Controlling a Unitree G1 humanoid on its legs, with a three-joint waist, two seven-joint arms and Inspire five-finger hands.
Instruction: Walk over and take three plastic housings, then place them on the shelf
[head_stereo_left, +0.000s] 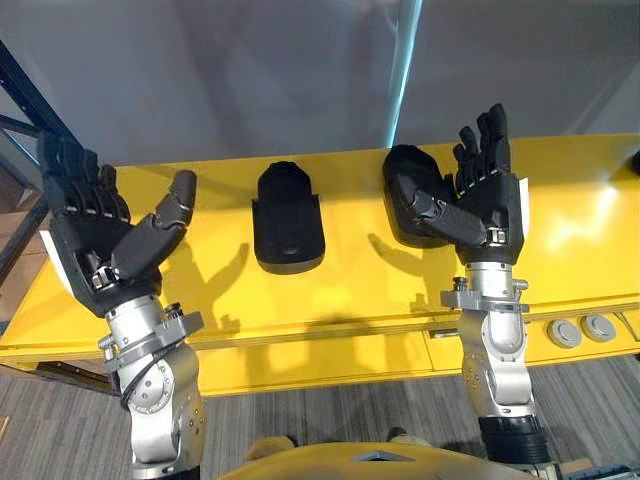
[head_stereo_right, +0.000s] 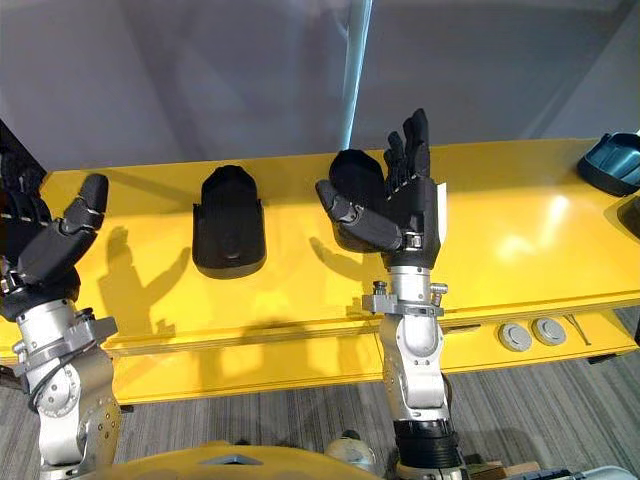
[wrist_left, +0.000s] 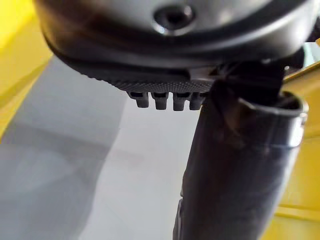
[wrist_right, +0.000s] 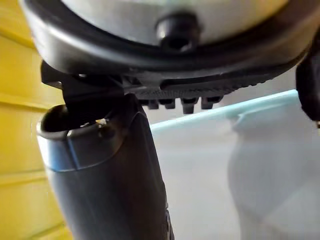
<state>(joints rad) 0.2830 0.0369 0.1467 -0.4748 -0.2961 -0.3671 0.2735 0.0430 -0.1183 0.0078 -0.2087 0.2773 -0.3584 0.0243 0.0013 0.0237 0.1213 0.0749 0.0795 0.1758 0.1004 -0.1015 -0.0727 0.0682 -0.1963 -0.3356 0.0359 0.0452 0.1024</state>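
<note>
Left eye view, housing (head_stereo_left: 288, 228) between left hand (head_stereo_left: 95, 250), right hand (head_stereo_left: 490, 205), uncrowded

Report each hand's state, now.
Left hand: open, holding nothing.
Right hand: open, fingers straight, in front of a black plastic housing, not gripping it.

Blue-grey tray (head_stereo_right: 612, 160) at the right edge; striped grey carpet (head_stereo_right: 250, 420) below

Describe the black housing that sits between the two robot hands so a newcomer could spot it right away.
Start at the long yellow surface. On it, between the raised left robot hand and right robot hand, lies a black plastic housing. Unlike the other housing, partly hidden behind the right robot hand, it lies uncovered.
</note>
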